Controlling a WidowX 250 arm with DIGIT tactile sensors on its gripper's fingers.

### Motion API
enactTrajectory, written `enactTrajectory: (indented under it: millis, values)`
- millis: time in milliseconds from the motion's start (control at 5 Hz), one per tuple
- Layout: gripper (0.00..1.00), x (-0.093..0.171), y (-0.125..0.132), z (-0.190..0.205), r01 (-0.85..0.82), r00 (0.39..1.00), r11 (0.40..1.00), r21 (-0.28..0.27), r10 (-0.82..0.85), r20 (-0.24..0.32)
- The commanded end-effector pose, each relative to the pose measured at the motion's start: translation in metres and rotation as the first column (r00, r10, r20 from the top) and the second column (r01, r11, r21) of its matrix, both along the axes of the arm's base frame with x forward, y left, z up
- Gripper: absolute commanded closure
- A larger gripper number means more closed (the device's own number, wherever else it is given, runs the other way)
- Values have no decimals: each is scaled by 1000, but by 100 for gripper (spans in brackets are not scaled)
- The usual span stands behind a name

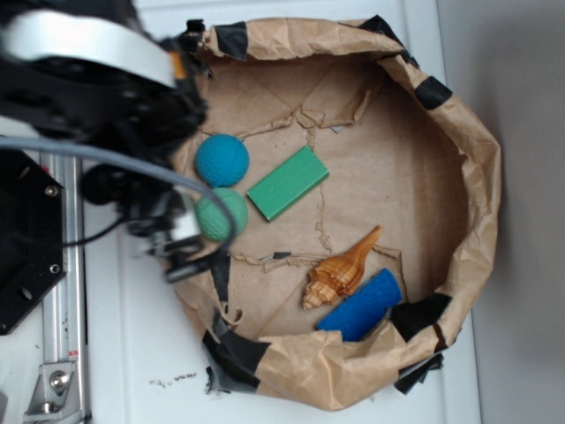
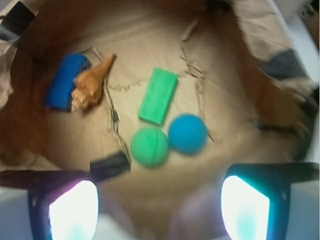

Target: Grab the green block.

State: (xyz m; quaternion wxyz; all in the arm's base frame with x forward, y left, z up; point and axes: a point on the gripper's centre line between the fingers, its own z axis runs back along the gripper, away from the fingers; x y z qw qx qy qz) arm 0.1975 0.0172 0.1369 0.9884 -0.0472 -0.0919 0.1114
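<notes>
The green block (image 1: 288,182) is a flat rectangular slab lying on the brown paper floor of the bowl, right of the two balls; the wrist view shows the green block (image 2: 158,95) just above them. My gripper (image 1: 181,252) hovers over the bowl's left rim, beside the green ball (image 1: 221,214), well left of the block. In the wrist view my gripper (image 2: 159,207) is open, with both pale pads wide apart and only paper between them.
A blue ball (image 1: 222,160) touches the green ball (image 2: 150,146). A seashell (image 1: 341,269) and a blue foam cylinder (image 1: 360,305) lie at the lower right. The crumpled paper wall (image 1: 477,177) with black tape rings everything. The robot base (image 1: 26,238) stands at left.
</notes>
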Motion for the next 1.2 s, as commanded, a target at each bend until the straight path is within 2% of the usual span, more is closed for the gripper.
enactTrajectory:
  millis: [0, 400, 600, 800, 1000]
  values:
    - [0, 55, -20, -18, 25, 999, 1000, 7, -25, 25]
    - [0, 69, -8, -95, 44, 999, 999, -3, -44, -2]
    - [0, 70, -4, -112, 57, 998, 998, -22, -57, 15]
    - [42, 70, -6, -127, 54, 998, 998, -10, -54, -38]
    - [100, 67, -9, -125, 57, 997, 998, -12, -57, -48]
